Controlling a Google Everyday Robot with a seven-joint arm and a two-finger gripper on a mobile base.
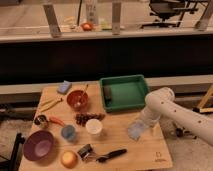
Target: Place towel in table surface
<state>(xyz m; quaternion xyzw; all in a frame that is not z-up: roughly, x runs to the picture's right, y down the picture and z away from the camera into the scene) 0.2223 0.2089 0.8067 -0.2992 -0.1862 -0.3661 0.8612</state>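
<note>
A pale bluish towel point(136, 129) hangs crumpled just over the wooden table point(120, 147), right of centre and below the green tray. My gripper point(141, 121) reaches in from the right on a white arm and sits right at the towel's top. The towel covers the fingertips.
A green tray point(125, 92) stands at the back right. Left of the towel are a white cup point(93, 127), a blue cup point(68, 132), grapes point(87, 118), a red bowl point(77, 99), a purple bowl point(38, 145), an orange point(68, 159), a blue sponge point(64, 87) and a black-handled tool point(111, 155).
</note>
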